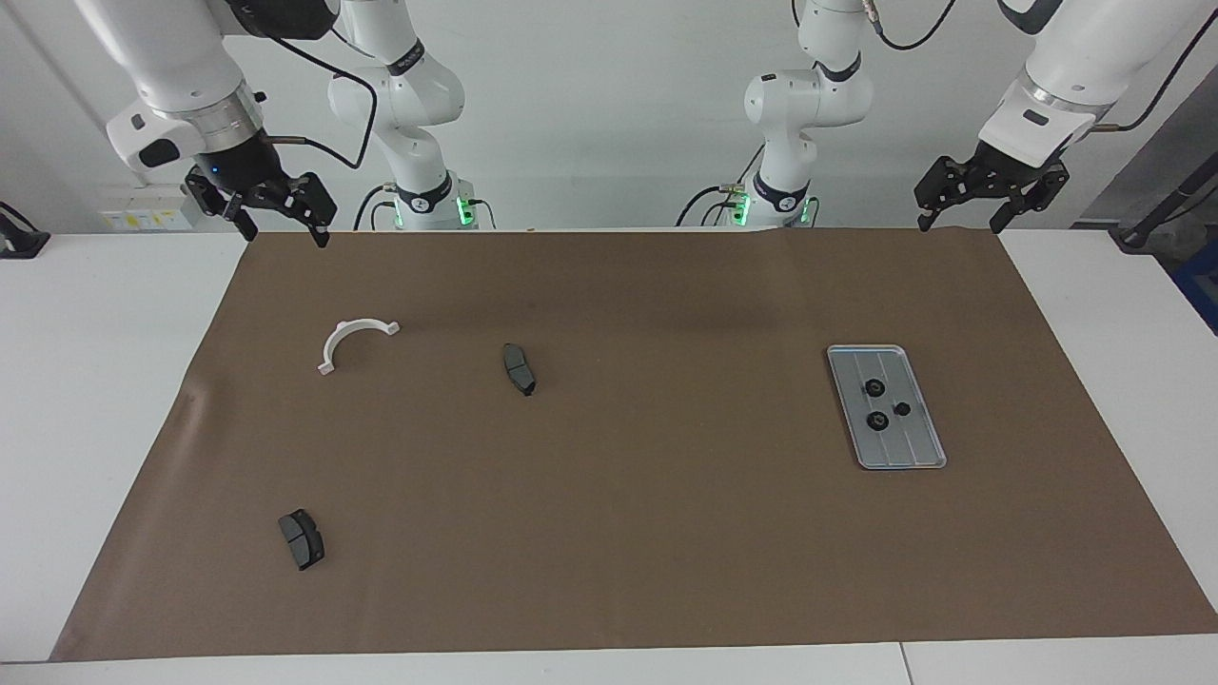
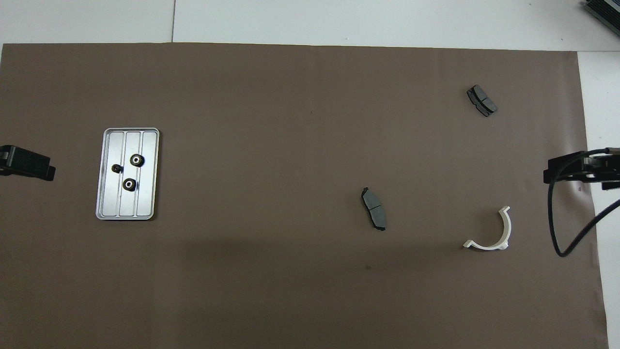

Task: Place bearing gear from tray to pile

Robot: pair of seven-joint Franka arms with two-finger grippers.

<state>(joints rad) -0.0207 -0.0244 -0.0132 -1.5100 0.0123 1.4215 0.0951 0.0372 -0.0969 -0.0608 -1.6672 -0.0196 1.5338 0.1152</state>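
The silver tray (image 1: 909, 447) (image 2: 127, 206) lies on the brown mat toward the left arm's end of the table. Three small black bearing gears rest on it: one (image 1: 874, 387) (image 2: 129, 184) nearest the robots, one (image 1: 877, 420) (image 2: 137, 160) farther out, and a smaller one (image 1: 902, 408) (image 2: 116, 168) beside them. A pile is out of view. My left gripper (image 1: 959, 225) (image 2: 29, 166) hangs open and empty over the mat's edge at its own end. My right gripper (image 1: 285, 235) (image 2: 564, 173) hangs open and empty over the mat's edge at its end. Both arms wait, raised.
A white half-ring (image 1: 354, 335) (image 2: 499, 237) lies toward the right arm's end. One dark grey curved pad (image 1: 520, 369) (image 2: 374, 208) sits near the mat's middle, another (image 1: 302, 538) (image 2: 482, 101) farther from the robots. A black cable (image 2: 562, 228) loops below the right gripper.
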